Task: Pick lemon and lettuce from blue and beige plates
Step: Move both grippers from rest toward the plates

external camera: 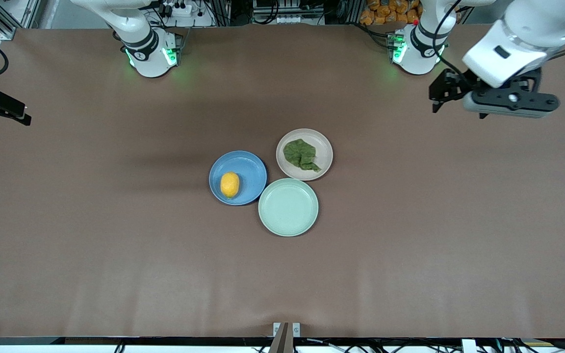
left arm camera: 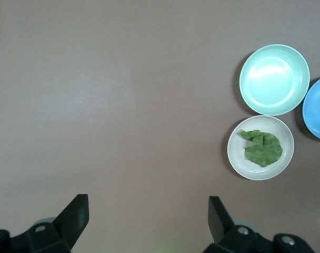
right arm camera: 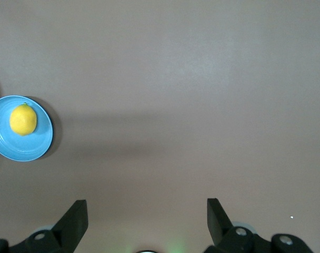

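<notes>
Right now I have both arms up over bare stretches of the brown desk point(external camera: 115, 245), neither one near the plates. My left gripper point(external camera: 447, 93) hangs over the left arm's end of the desk, and through its wrist camera I see its two black fingers point(left arm camera: 76, 216) spread wide with nothing between them. My right gripper point(right arm camera: 144, 219) barely shows from the front camera, only a dark piece at the frame's edge at the right arm's end of the desk; its own wrist camera shows its black fingers point(right arm camera: 73, 219) just as wide apart and holding nothing.

Three round plates sit clustered at the middle of the desk, close together. On the round blue plate point(external camera: 250, 166), which lies toward the right arm's end of the cluster, rests the yellow oval lemon point(external camera: 230, 185), on the part of the plate nearer the front camera. On the round beige plate point(external camera: 324, 147), farther from the front camera and toward the left arm's end, lies the crumpled dark green lettuce leaf point(external camera: 301, 155), roughly centred in it. A round pale green plate point(external camera: 288, 207) sits nearest the front camera, just beside both others, with nothing in it.

Both task items lie untouched on their plates.
</notes>
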